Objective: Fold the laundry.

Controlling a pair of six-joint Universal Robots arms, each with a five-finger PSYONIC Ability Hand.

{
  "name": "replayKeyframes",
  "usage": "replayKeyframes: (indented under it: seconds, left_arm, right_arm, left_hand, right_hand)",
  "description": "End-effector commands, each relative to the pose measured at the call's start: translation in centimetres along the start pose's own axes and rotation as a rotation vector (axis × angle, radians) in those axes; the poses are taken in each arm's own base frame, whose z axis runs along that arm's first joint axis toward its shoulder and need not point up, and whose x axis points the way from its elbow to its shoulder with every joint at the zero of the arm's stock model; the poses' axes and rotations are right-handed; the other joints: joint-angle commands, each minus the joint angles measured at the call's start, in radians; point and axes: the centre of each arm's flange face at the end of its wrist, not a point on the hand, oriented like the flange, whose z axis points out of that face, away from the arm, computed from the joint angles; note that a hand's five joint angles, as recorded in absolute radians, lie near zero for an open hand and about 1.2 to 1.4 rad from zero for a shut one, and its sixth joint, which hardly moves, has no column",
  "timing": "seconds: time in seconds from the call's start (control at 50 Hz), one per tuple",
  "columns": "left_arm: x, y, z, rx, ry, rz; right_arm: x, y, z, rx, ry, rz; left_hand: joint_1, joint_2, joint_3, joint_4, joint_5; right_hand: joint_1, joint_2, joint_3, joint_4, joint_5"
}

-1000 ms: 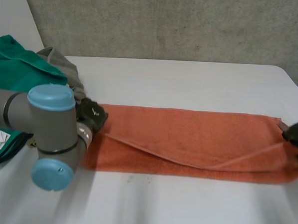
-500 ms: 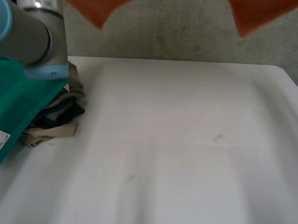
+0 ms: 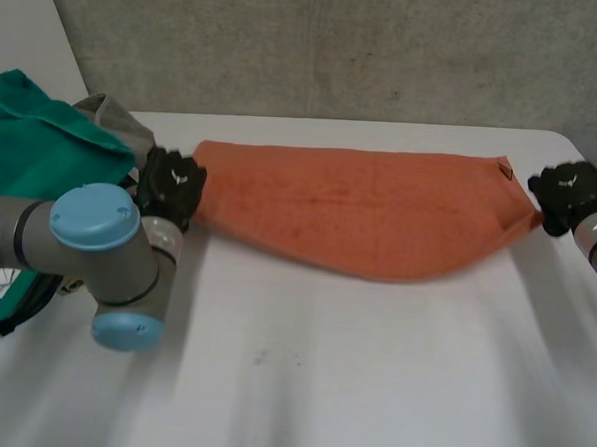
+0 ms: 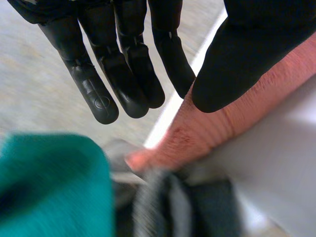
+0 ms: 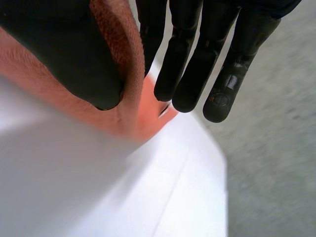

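- Your left hand (image 3: 170, 187) pinches the orange towel (image 3: 359, 212) at its left end, between thumb and fingers.
- Your right hand (image 3: 565, 195) pinches the right end likewise.
- The towel sags between them over the white table (image 3: 371, 368), and a laundry pile (image 3: 42, 150) sits beside the left hand.

The robot hands pinch orange towel (image 5: 143, 116) — its two ends.

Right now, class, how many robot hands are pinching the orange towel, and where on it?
2. The left hand pinches the orange towel at its end beside the laundry pile; the right hand pinches the opposite end.
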Motion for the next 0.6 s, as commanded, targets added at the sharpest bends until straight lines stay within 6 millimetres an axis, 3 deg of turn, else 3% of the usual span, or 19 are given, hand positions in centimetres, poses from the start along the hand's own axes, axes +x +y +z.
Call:
replayKeyframes:
  seconds: [0.02, 0.12, 0.22, 0.3, 0.38, 0.5, 0.6]
  left_arm:
    - [-1.2, 0.2, -5.2, -0.164, 0.145, 0.043]
    - [-2.4, -0.1, -9.8, -0.269, 0.248, 0.076]
    - [-3.3, 0.2, -15.9, -0.434, 0.439, 0.151]
    - [-3.0, 0.8, -18.0, -0.512, 0.547, 0.202]
    - [-3.0, 0.4, -16.9, -0.471, 0.523, 0.200]
    - [-2.0, -0.3, -11.3, -0.352, 0.402, 0.169]
    - [-2.2, -2.0, -6.5, -0.215, 0.265, 0.128]
  right_arm:
    - [0.0, -1.7, -5.2, -0.185, -0.159, -0.052]
    - [1.7, -1.0, -9.7, -0.366, -0.246, -0.044]
    - [2.7, -0.4, -14.1, -0.506, -0.354, -0.119]
    - [3.0, 0.6, -16.1, -0.573, -0.430, -0.189]
    - [3.2, 1.2, -15.9, -0.587, -0.418, -0.203]
    - [4.2, 3.1, -12.5, -0.563, -0.290, -0.145]
    - [3.5, 2.4, -9.8, -0.465, -0.202, -0.121]
  left_hand:
    - [0.237, 0.195, 0.200, 0.193, 0.255]
    - [0.237, 0.195, 0.200, 0.193, 0.255]
    - [0.237, 0.195, 0.200, 0.193, 0.255]
    - [0.237, 0.195, 0.200, 0.193, 0.255]
    - [0.237, 0.195, 0.200, 0.193, 0.255]
    - [0.237, 0.195, 0.200, 0.193, 0.255]
    - [0.237, 0.195, 0.200, 0.193, 0.255]
  right_hand:
    - [0.337, 0.213, 0.210, 0.206, 0.236]
    - [0.337, 0.213, 0.210, 0.206, 0.236]
    - [0.337, 0.213, 0.210, 0.206, 0.236]
    - [0.337, 0.213, 0.210, 0.206, 0.236]
    - [0.337, 0.213, 0.210, 0.206, 0.236]
    - [0.337, 0.213, 0.210, 0.206, 0.236]
    - [0.337, 0.213, 0.210, 0.206, 0.236]
